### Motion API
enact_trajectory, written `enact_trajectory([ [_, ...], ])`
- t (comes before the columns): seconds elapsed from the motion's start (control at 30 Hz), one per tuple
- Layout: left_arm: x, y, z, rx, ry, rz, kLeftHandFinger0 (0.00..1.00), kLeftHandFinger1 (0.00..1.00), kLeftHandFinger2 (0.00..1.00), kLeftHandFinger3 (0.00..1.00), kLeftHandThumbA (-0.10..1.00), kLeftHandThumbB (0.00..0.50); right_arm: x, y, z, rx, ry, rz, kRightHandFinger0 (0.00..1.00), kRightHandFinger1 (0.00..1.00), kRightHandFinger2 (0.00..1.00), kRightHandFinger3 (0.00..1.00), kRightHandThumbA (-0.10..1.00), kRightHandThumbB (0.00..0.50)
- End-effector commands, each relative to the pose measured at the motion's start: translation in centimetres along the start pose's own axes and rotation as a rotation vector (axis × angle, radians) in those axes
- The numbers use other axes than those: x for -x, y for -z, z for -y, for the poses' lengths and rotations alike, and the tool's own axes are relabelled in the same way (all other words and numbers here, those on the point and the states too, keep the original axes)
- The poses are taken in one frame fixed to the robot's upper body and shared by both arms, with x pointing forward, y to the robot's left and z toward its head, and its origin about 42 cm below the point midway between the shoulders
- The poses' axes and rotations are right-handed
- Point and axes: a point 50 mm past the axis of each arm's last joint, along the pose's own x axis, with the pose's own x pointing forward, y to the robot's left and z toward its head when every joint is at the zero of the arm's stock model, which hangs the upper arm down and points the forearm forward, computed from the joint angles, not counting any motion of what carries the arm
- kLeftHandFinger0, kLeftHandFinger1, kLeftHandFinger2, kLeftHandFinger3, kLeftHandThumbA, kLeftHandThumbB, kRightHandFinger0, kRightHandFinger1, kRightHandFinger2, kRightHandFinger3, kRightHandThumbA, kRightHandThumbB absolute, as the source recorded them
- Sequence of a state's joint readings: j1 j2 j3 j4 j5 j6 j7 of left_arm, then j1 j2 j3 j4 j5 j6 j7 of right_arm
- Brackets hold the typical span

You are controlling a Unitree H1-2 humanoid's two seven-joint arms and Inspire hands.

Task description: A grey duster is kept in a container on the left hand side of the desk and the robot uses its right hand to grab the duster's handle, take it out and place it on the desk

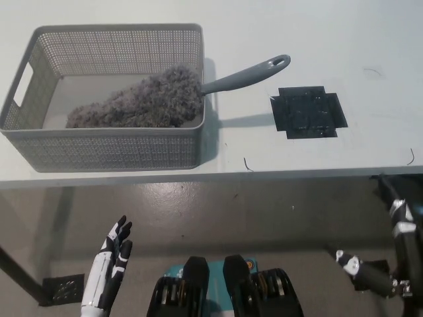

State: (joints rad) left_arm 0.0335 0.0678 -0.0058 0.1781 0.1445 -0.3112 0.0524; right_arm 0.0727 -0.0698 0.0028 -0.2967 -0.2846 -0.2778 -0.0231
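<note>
The grey fluffy duster (142,102) lies in a grey perforated plastic basket (106,150) on the left part of the white counter (357,46). Its shaggy head rests along the basket floor. Its smooth grey plastic handle (248,74) rises over the basket's right rim and juts out to the right above the bare counter, with a slotted eye at its far tip. A black square patch of tape (308,111) lies on the counter right of the handle, apart from it.

The duster looks light. The head is soft and will give under any squeeze, so it offers nothing firm to hold. The handle is stiff, slim and probably a little slippery, and it tapers towards the head. The best hold seems to be the broader stretch outside the rim, near the slotted end, with the fingers wrapped right round it. The fibres may drag on the basket wall as the duster lifts, so an upward, rightward pull should free it.

The black right hand (362,272) is held up at the near right, above the counter's height, short of its edge and well apart from the handle. It is spread open. The white left hand (112,254) rests at the near left, fingers spread, holding nothing.
</note>
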Motion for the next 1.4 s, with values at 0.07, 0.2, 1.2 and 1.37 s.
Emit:
enact_trajectory([
  [0.07, -1.4, -2.4, 0.0, -0.011, 0.003, 0.195, 1.0, 1.0, 1.0, 1.0, 0.96, 0.055, -9.5, -14.9, 1.7, 0.821, -0.043, 0.401, 1.0, 1.0, 1.0, 1.0, 0.93, 0.467],
  [0.2, -1.2, -2.2, -0.1, -0.022, 0.005, 0.186, 1.0, 1.0, 1.0, 1.0, 0.97, 0.068, -12.0, -16.4, -0.1, 0.9, -0.065, 0.433, 1.0, 1.0, 1.0, 1.0, 0.88, 0.5],
  [1.2, 0.0, -1.9, 0.4, -0.032, 0.052, 0.181, 1.0, 1.0, 1.0, 1.0, 0.93, 0.065, -28.6, -13.7, -11.9, 1.218, -0.338, 0.27, 1.0, 1.0, 1.0, 1.0, 0.87, 0.5],
  [1.37, 0.1, -1.7, 0.6, -0.029, 0.057, 0.175, 1.0, 1.0, 1.0, 1.0, 0.94, 0.07, -30.0, -12.6, -12.5, 1.258, -0.36, 0.228, 1.0, 1.0, 1.0, 1.0, 0.91, 0.5],
])
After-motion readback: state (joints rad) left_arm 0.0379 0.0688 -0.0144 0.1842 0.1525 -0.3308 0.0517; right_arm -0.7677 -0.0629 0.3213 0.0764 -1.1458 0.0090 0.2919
